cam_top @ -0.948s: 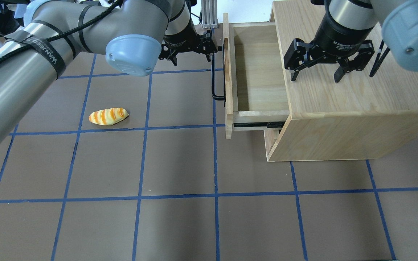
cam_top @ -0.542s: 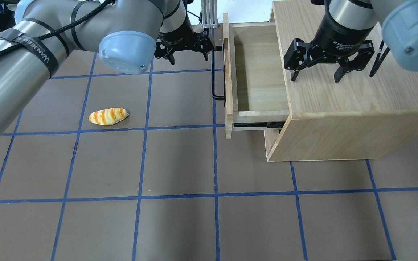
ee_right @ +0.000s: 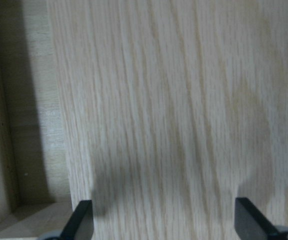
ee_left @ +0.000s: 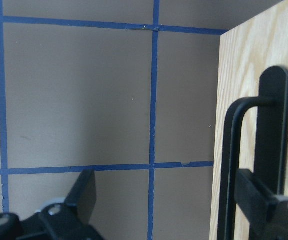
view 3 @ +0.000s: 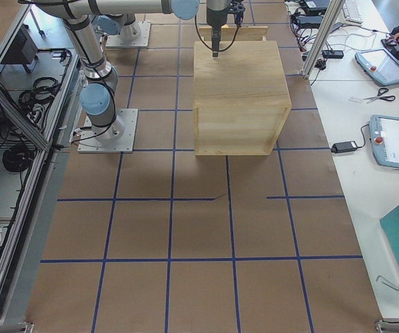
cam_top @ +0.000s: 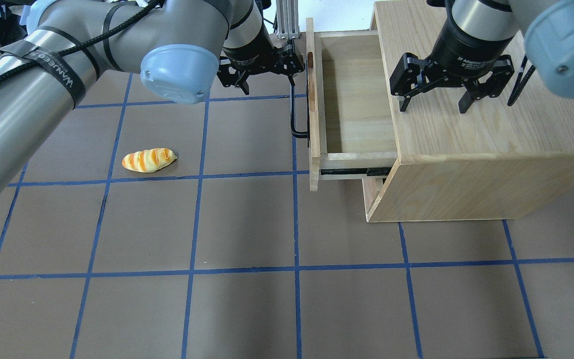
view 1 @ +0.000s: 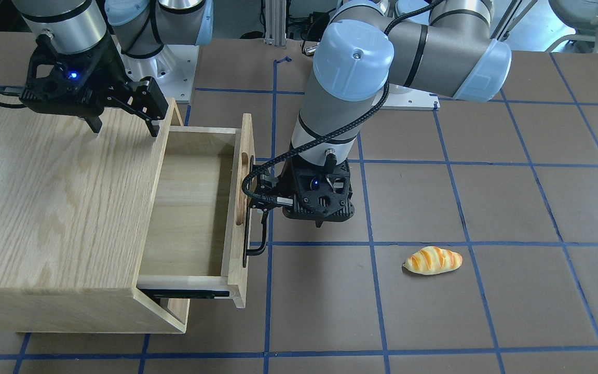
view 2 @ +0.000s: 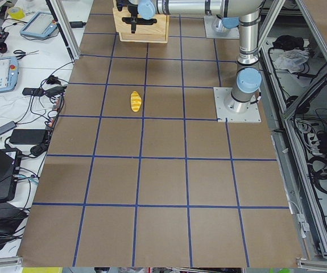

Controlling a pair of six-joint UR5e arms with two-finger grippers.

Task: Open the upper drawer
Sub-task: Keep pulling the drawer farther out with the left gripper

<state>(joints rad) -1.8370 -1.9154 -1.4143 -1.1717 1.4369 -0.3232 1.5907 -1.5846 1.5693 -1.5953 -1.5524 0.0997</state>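
Observation:
The upper drawer (cam_top: 315,124) is pulled well out of the oak cabinet (cam_top: 491,134), and its inside is bare. Its front panel (view 1: 234,270) carries the black bar handle (cam_top: 293,114) and an oblong slot. My left gripper (cam_top: 267,80) is open and points down just outside the front panel. In the left wrist view (ee_left: 174,210) its right finger (ee_left: 264,202) is at the handle (ee_left: 271,125) and the left finger stands far off. My right gripper (cam_top: 434,102) is open and empty above the cabinet top (ee_right: 174,100).
A toy bread loaf (cam_top: 148,160) lies on the brown table left of the drawer; it also shows in the front view (view 1: 432,259). The cabinet (view 1: 44,208) stands at the table's back right. Blue tape lines grid the table.
My left gripper drew a little away from the drawer front, then came back beside the handle. The drawer, the right arm and the bread have not moved.

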